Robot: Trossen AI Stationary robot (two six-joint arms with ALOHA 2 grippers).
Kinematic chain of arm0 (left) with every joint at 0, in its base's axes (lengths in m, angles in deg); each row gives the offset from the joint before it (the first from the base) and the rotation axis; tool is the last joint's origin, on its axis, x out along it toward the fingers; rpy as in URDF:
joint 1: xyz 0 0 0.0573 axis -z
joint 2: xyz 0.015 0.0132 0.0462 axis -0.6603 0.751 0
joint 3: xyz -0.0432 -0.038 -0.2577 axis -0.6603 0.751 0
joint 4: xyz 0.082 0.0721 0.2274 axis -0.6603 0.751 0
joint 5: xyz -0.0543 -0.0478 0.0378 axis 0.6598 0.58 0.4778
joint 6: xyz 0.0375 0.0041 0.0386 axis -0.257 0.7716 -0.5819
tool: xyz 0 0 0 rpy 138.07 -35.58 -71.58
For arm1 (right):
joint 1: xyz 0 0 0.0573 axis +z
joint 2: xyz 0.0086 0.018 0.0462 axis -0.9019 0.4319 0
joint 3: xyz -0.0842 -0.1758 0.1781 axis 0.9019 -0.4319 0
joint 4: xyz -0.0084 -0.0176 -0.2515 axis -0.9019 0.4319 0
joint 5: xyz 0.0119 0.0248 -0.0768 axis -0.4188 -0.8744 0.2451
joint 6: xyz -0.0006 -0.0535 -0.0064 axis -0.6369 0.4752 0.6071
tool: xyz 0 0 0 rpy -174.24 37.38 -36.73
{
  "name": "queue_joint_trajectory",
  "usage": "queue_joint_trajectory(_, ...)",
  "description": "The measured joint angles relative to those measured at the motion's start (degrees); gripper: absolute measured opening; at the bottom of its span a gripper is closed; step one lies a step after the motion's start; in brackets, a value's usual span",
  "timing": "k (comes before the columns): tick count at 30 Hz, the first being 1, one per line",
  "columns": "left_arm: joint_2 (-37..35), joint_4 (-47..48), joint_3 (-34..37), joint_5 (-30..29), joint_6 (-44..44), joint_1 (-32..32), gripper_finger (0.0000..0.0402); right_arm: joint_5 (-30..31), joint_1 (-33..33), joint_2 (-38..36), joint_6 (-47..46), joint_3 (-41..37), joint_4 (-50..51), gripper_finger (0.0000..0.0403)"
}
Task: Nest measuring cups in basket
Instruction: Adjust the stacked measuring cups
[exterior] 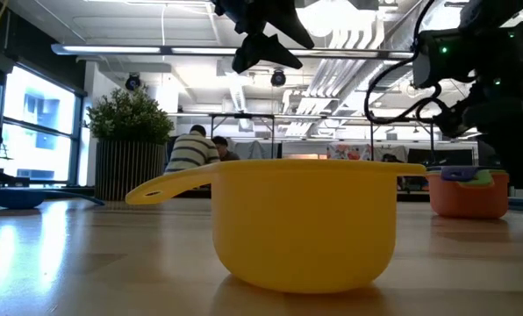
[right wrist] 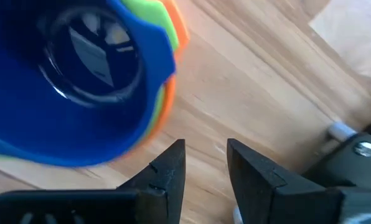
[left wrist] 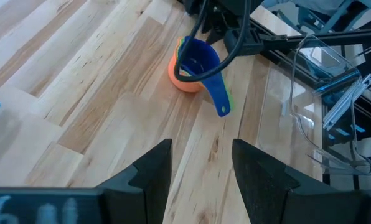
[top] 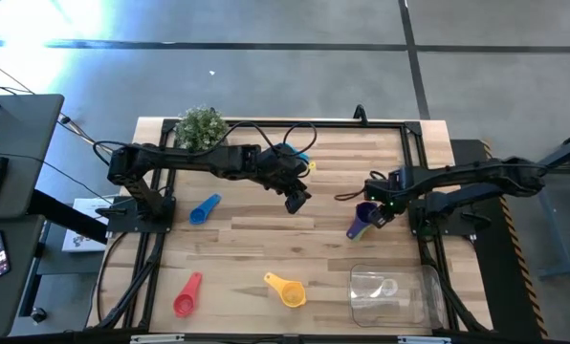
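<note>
A stack of nested cups [top: 361,221] stands on the table right of centre: a blue cup [left wrist: 197,58] inside a green one inside an orange one [right wrist: 176,34]. My right gripper [right wrist: 205,165] is open just beside this stack, touching nothing. My left gripper [left wrist: 201,167] is open and hovers high over the table's middle [top: 297,199], facing the stack. A yellow cup [top: 287,290], a pink-red cup [top: 186,297] and a blue cup [top: 204,209] lie apart on the table. The clear basket [top: 396,295] sits at the near right corner.
A potted plant [top: 201,126] stands at the far edge. A black frame [top: 411,153] rims the table. Cables [top: 266,134] trail over my left arm. In the low view the yellow cup [exterior: 305,224] fills the foreground, and people sit in the room behind.
</note>
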Motion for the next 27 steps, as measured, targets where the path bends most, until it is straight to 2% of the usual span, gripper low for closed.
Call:
queue_joint_trajectory(15, 0.0, 0.02, 0.0, 0.0, -0.04, 0.0, 0.0159, 0.28, 0.0, 0.57, -5.25, -0.14, -10.86, 0.011)
queue_joint_trajectory(27, 0.0, 0.12, 0.0, 0.14, -0.06, 0.0, 0.0159, -5.49, 0.0, 7.62, -5.35, 0.23, -16.17, 0.011)
